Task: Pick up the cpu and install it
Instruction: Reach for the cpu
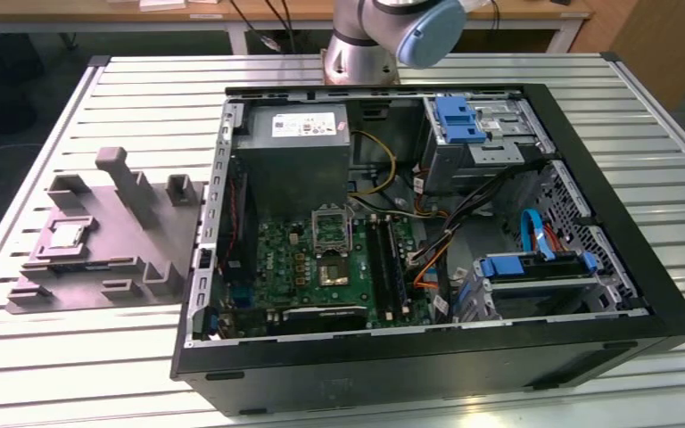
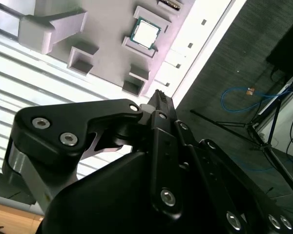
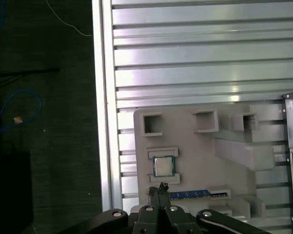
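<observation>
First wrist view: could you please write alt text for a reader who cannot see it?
The cpu lies flat in a square recess of a grey moulded holder, with the gripper near it, shut and holding nothing. The holder rests on a slatted metal table; past the table's edge is dark floor.

A slatted silver metal table (image 1: 140, 89) carries everything. Toward its edge at the exterior view's left lies a flat grey plastic fixture block with recesses and posts (image 1: 128, 223). The cpu, a small square silvery chip (image 1: 67, 234), sits in a recess on the side of the block nearest that edge.

Just beside the block, an open black metal computer case (image 1: 438, 357) fills the table's middle and the exterior view's right. On its floor, toward the block, lies a green circuit board (image 1: 307, 267), with a grey metal power supply box (image 1: 295, 152) behind it.

The arm's grey round base (image 1: 360, 53) stands at the far edge, behind the case. The black gripper (image 3: 158, 189) hangs out of the exterior view, apart from the cpu.
</observation>
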Controlling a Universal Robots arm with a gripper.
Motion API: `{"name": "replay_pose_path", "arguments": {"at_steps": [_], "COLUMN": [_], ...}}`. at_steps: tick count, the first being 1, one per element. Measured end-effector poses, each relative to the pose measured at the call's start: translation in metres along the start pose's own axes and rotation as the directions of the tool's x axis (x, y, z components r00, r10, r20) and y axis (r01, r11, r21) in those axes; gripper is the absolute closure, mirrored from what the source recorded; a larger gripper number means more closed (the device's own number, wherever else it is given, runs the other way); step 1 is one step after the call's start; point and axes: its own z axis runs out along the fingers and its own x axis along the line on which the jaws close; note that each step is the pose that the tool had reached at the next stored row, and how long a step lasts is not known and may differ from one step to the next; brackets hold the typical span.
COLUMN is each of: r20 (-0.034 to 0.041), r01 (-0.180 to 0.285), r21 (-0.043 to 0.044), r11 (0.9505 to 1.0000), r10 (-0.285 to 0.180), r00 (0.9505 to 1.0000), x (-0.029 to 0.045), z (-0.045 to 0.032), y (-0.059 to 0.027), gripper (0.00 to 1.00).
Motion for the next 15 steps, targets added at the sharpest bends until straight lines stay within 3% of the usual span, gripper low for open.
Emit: {"name": "replay_pose_path", "arguments": {"at_steps": [2,15], "r20": [0.0000,0.0001], "r01": [0.000,0.000], "r21": [0.0000,0.0000], "r11": [1.0000,1.0000], "r10": [0.000,0.000], "r00": [1.0000,1.0000], "x": [-0.0064,-0.0094], "z": [0.0001,0.0002], "y": [0.0005,0.0007], "gripper": [0.89,0.89]}}
